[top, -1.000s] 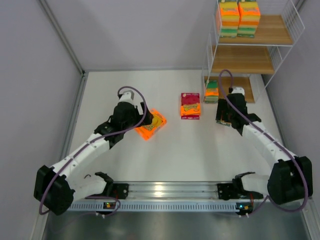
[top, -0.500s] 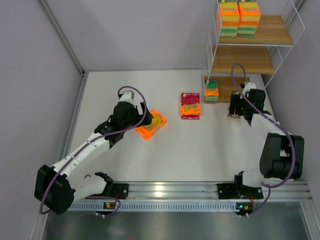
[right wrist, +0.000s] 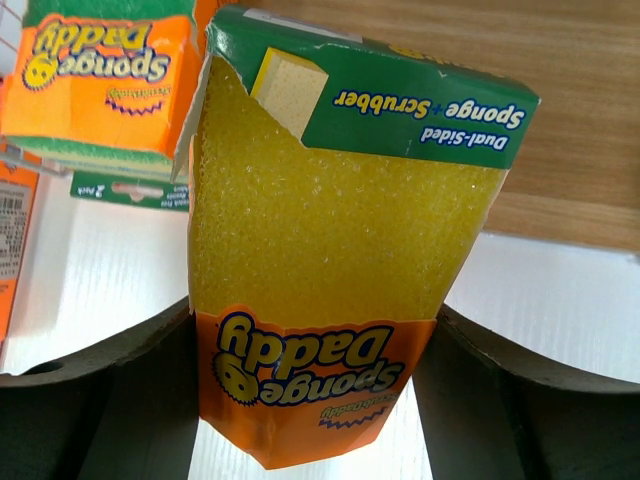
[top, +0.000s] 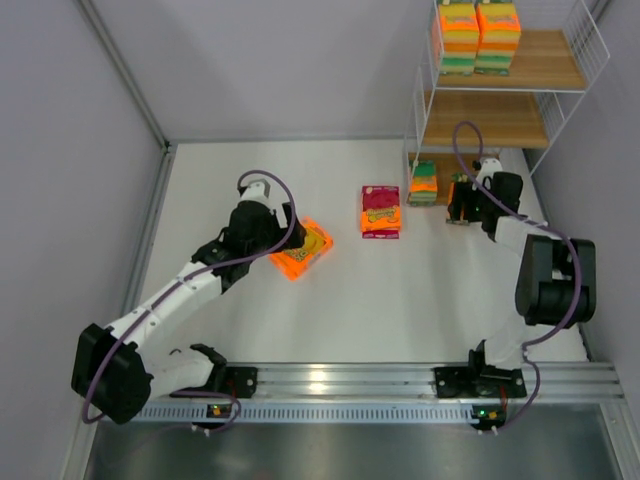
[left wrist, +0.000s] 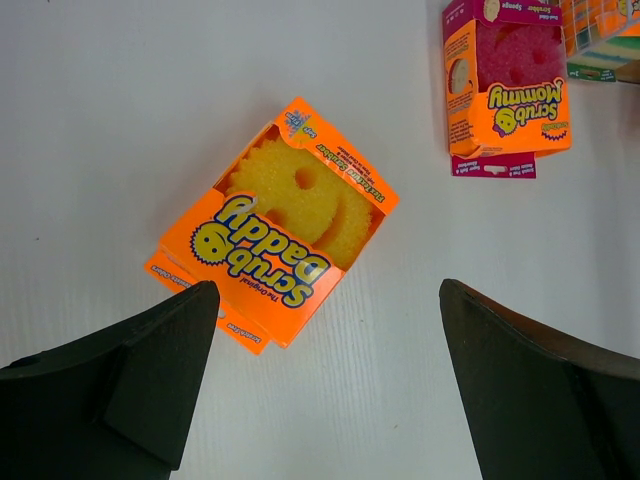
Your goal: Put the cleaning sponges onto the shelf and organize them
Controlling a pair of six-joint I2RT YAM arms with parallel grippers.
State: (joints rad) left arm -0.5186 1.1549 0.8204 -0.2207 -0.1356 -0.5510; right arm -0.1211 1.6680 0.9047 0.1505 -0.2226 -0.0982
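Gripping a Sponge Daddy pack [right wrist: 340, 230] in the right gripper [right wrist: 310, 375], black fingers [right wrist: 110, 390] pressed against both sides of its orange lower end. Held just in front of the shelf [top: 490, 120] at its bottom tier, tilted, with the green-banded end reaching over the front edge of the lowest board [right wrist: 600, 120]. Cannot tell whether touching the wood or just above it.

Just left of that, at the shelf's bottom left corner: a second Sponge Daddy pack [top: 423, 183], orange face up with green edges. Cannot tell whether fully on the board.

Up on the shelf's top board: two stacks of packs [top: 478, 38], side by side at the left end. Middle board bare wood.

On the white table [top: 400, 320], a little left of the shelf: a Scrub Mommy pack [top: 380, 210], magenta and orange, lying flat.

Farther left of the shelf, well apart from it: a Scrub Daddy pack [left wrist: 275, 255], flat and turned at an angle, yellow smiley sponge showing through its window. Above it, the left gripper [left wrist: 325, 300], jaws spread wide to either side, touching nothing.
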